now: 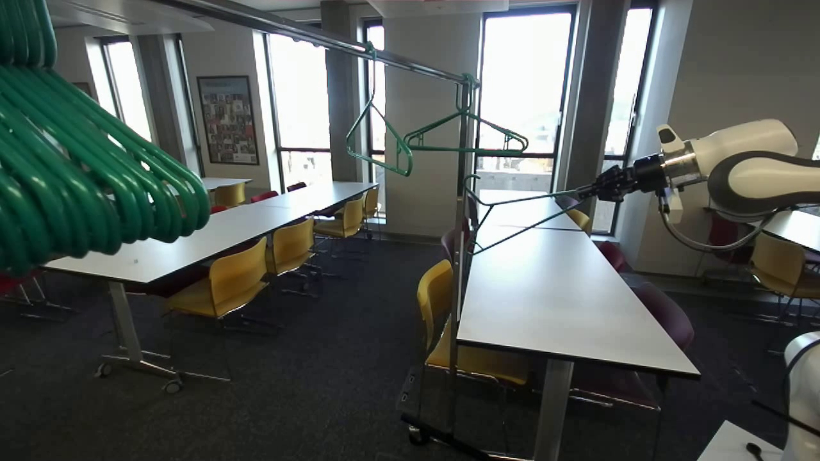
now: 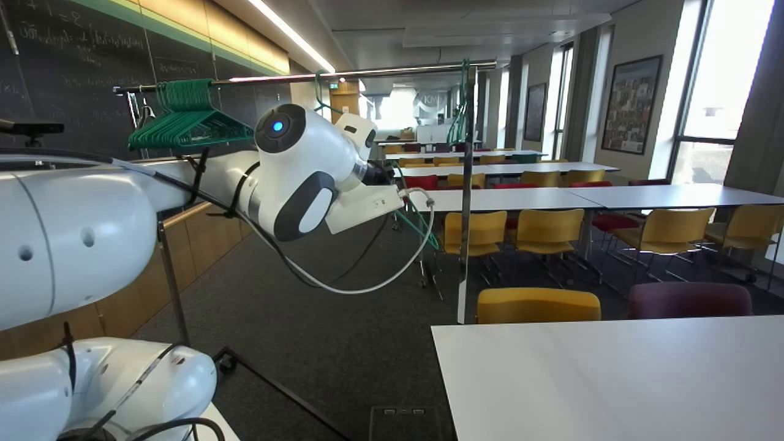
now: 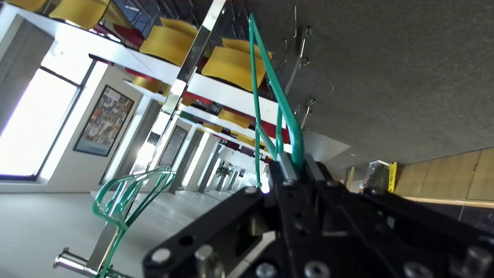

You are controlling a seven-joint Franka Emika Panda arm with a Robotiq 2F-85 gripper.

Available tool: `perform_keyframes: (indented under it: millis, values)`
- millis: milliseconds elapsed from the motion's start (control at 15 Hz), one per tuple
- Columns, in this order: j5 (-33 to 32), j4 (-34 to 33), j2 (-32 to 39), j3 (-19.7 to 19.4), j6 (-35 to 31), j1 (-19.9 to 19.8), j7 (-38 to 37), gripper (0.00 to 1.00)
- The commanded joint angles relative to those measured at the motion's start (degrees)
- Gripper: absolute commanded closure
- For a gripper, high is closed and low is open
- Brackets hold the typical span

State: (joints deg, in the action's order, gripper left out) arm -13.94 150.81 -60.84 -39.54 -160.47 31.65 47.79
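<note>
My gripper (image 3: pixel 299 165) is shut on one lower corner of a green plastic hanger (image 3: pixel 292 119), whose tube runs between the fingertips in the wrist view. In an exterior view the gripper (image 1: pixel 584 191) holds the hanger out sideways, its hook end pointing away from the hand and lying in line with the rack's upright post (image 1: pixel 460 288). Whether hook and post touch, I cannot tell. The hanger is well below the rack's top rail (image 1: pixel 416 66). In an exterior view the arm hides the gripper, and part of the held hanger (image 2: pixel 418 228) shows beyond it.
Two green hangers hang near the rail's post end, one a single hanger (image 1: pixel 379 165). A dense bundle of green hangers (image 2: pixel 184 125) hangs at the rail's far end. White tables (image 1: pixel 564 301) and yellow chairs (image 1: pixel 439 301) stand around the rack.
</note>
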Motion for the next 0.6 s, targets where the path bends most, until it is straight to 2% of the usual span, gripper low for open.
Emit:
perform_keyframes:
  millis: [0,133,200,533]
  values:
    - [5.2,0.9,-1.4,3.9,7.8,-5.9,0.1,0.98]
    - [4.7,0.2,0.4,5.6,11.6,-9.7,2.0,0.98]
    - [2.3,0.0,1.4,5.9,11.6,-11.6,5.1,0.98]
    - [0.0,-4.1,7.6,5.4,12.0,-16.2,17.4,0.98]
